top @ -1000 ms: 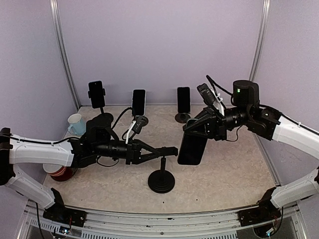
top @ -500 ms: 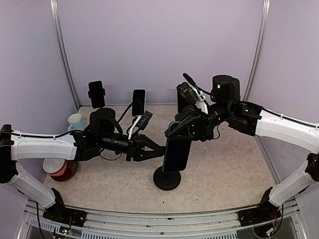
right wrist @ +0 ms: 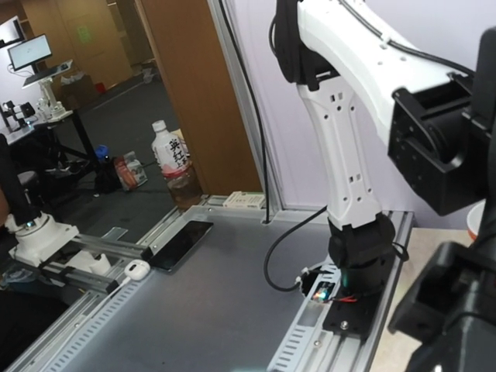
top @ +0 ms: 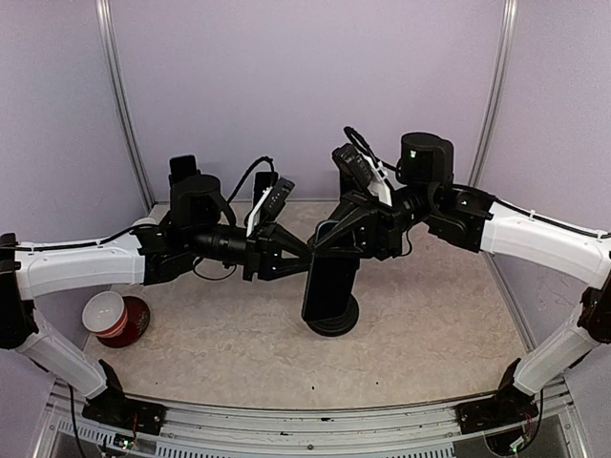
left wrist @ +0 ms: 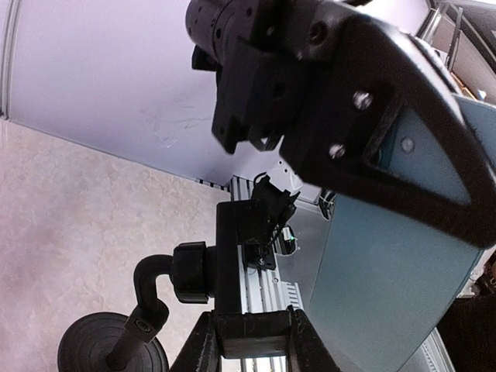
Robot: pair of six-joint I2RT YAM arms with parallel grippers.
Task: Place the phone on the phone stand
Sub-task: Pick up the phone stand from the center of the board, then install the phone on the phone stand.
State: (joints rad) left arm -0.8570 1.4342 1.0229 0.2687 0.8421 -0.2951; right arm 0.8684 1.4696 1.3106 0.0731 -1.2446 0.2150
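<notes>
My right fingers (top: 336,244) clenched on the phone (top: 329,284), upright over the phone stand (top: 342,326) base; my left fingers (top: 289,258) grip the stand's cradle (left wrist: 236,263), crowding the phone's edge; red cup (top: 119,320) well apart on the worktop (top: 430,334)

**Marbled desk, few things on it**

The desk (top: 434,329) is a pale beige, marbled slab filling the lower half of the top view. The round black base of the phone stand (top: 336,324) is at its centre, partly hidden. At lower left a red cup (top: 127,320) and a white cup (top: 102,309) touch each other. At upper left, near the back wall, a dark phone (top: 181,166) peeks out.
</notes>
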